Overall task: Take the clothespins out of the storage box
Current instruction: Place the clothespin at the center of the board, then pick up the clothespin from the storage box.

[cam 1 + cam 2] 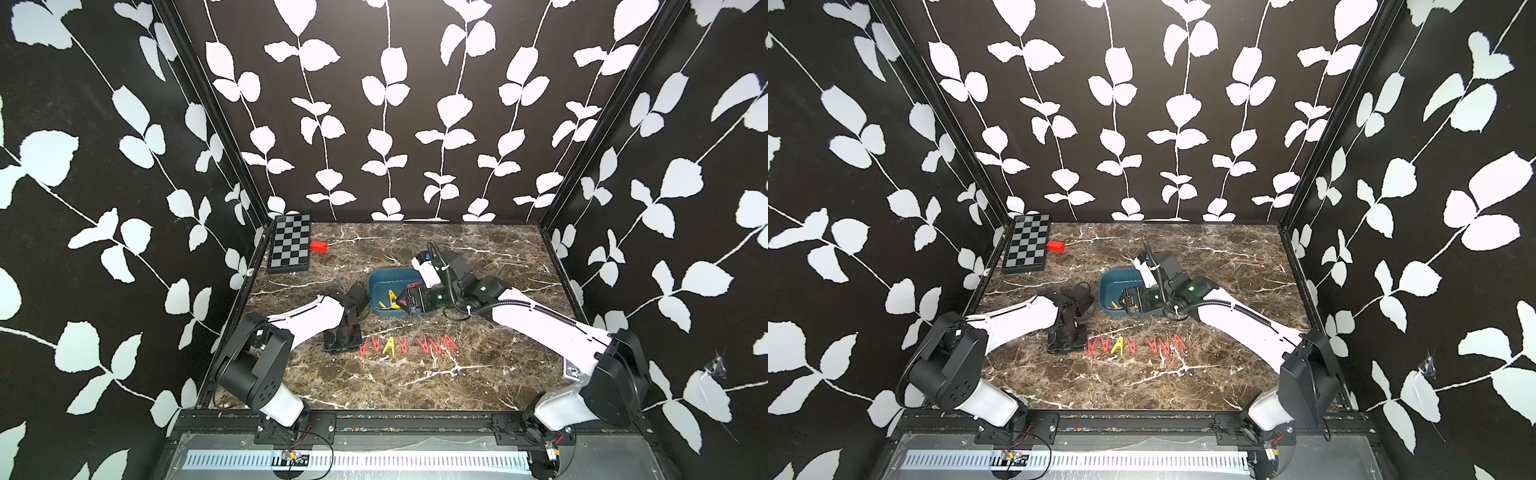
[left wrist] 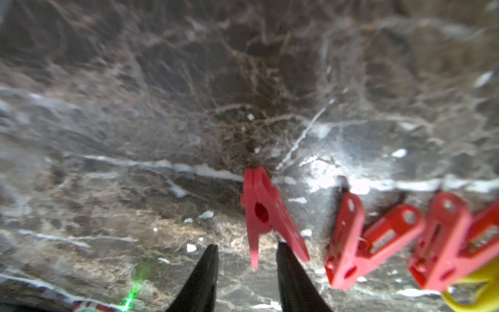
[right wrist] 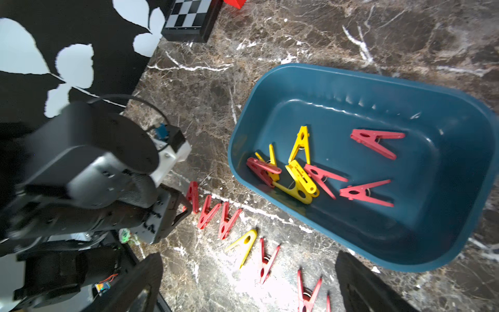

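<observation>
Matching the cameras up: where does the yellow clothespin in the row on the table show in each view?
Both top views: the yellow clothespin lies in the row before the storage box.
Left wrist: yellow clothespin cut off at the frame edge.
Right wrist: yellow clothespin in the row beside the storage box.
Landmark: the red clothespin next to it.

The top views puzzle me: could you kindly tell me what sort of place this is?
Probably a robot test booth, not a home: leaf-print walls enclose a marble-look tabletop on three sides, with black frame posts at the corners, and a left arm and a right arm are bolted at its front edge.
</observation>
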`<action>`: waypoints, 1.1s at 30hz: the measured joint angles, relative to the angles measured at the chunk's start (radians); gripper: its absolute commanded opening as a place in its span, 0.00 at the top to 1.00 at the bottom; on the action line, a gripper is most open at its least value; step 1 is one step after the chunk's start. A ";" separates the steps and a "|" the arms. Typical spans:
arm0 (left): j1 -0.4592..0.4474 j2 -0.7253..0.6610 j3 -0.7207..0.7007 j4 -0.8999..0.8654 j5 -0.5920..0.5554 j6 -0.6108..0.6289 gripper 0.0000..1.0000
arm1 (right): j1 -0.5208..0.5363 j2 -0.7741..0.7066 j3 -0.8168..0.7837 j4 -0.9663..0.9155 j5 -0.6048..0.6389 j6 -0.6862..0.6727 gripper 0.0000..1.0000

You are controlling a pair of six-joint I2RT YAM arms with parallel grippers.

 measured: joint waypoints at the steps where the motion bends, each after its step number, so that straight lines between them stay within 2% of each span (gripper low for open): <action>1: 0.000 -0.010 0.016 -0.012 -0.005 0.000 0.54 | 0.000 0.012 0.014 -0.008 0.006 -0.008 0.01; 3: 0.000 -0.031 0.051 -0.030 -0.013 0.000 0.51 | -0.005 0.037 0.041 -0.028 0.025 -0.024 0.01; 6: 0.000 -0.067 0.103 -0.043 -0.023 0.005 0.35 | -0.019 0.072 0.067 -0.044 0.029 -0.039 0.05; 8: 0.000 -0.095 0.131 -0.040 -0.029 0.005 0.19 | -0.039 0.100 0.088 -0.060 0.030 -0.050 0.09; 11: 0.000 -0.137 0.154 -0.025 -0.035 0.010 0.08 | -0.064 0.151 0.128 -0.076 0.035 -0.076 0.15; 15: 0.007 -0.167 0.193 -0.010 -0.036 0.023 0.03 | -0.085 0.221 0.185 -0.097 0.046 -0.115 0.27; 19: 0.014 -0.168 0.237 0.018 -0.035 0.043 0.03 | -0.090 0.293 0.238 -0.116 0.046 -0.158 0.46; 20: 0.018 -0.168 0.248 0.023 -0.033 0.049 0.02 | -0.090 0.313 0.251 -0.119 0.045 -0.168 0.48; 33: 0.137 -0.168 0.280 0.093 0.000 0.084 0.01 | -0.090 0.522 0.369 -0.157 0.024 -0.227 0.54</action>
